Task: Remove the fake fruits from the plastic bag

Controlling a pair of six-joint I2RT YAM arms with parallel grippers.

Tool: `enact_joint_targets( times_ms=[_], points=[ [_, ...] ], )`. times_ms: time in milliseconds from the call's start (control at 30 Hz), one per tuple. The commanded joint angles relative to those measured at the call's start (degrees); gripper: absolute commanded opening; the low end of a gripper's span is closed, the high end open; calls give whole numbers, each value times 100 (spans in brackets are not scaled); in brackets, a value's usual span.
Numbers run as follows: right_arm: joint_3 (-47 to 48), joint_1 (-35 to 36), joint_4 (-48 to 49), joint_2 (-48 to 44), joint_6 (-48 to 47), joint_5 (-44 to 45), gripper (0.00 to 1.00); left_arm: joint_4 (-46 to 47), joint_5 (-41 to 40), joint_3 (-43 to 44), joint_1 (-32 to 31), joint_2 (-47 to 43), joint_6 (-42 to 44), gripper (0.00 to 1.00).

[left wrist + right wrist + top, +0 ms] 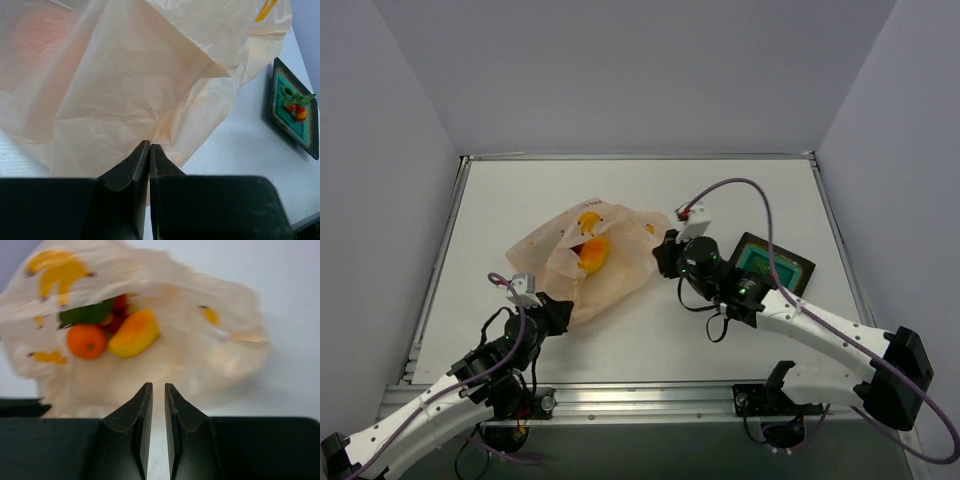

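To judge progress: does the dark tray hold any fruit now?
Yes, a small red-orange fruit with green leaves lies on the tray in the left wrist view.

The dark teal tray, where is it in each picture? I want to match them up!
Top external: the dark teal tray sits right of centre, to the right of the plastic bag.
Left wrist: the tray is at the right edge, with small red and green pieces on it.
Right wrist: the tray is not in view.
Shared landmark: the plastic bag shows in all three views.
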Motion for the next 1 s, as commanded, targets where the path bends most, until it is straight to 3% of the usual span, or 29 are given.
enact_joint_targets(
  times_ms=[0, 100, 167, 300, 367, 567, 667, 967],
  points=[
    [498, 820, 667, 813, -1084, -962, 12, -184, -272, 282, 41, -42, -180, 2],
    [876, 1041, 992, 1586, -1035, -1123, 12, -158, -500, 274, 59, 55, -198, 2],
    [1061, 1041, 1272, 2062, -596, -649, 9, -132, -615, 282, 68, 116, -206, 2],
    [895, 1163, 2091, 2659, 931, 150, 15, -96, -519, 151, 68, 108, -382, 2],
    [947, 1234, 2240, 3037, 1286, 877, 22, -105, -422, 151, 68, 21, -409, 2],
    [1404, 1287, 2540, 3934, 2034, 1391, 72, -386, -395, 326, 68, -226, -242, 2],
    [1711, 1296, 2522, 4286, 2183, 1602, 81, -360, -343, 318, 68, -235, -250, 3],
    [2361, 1199, 2531, 5209, 2421, 1831, 81, -281, -114, 195, 68, -226, -250, 2]
  ],
)
